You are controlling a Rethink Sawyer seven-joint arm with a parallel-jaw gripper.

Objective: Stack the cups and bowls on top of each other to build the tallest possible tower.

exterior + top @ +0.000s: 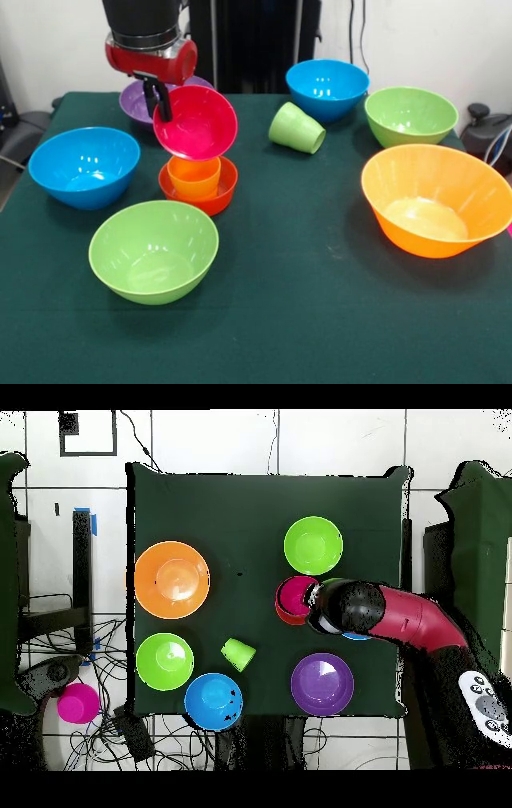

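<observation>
Fingers: black fingers [162, 100] clamped on the rim of the magenta bowl [196, 122], one inside and one outside the wall.
Gripper: gripper [162, 106] hangs from a red and black arm [400, 616] that reaches in over the tabletop [304, 288].
Magenta bowl: tilted steeply, its opening turned sideways, held right above the orange cup [194, 177]; whether its lower rim touches the cup cannot be told.
Tower: orange cup stands upright inside the small red-orange bowl [218, 196], which rests on the tabletop.
Nearest bowls: one blue bowl [85, 166] sits just beside the tower toward a side edge; a light green bowl [154, 250] sits near it toward the middle of the cloth; the purple bowl [133, 101] lies behind the gripper, near the edge.
Green cup: light green cup [297, 128] lies on its side, well apart from the tower.
Farther bowls: second blue bowl [327, 88] and second light green bowl [410, 114] stand side by side near one corner; the largest orange bowl [436, 200] sits on the same side as that corner.
</observation>
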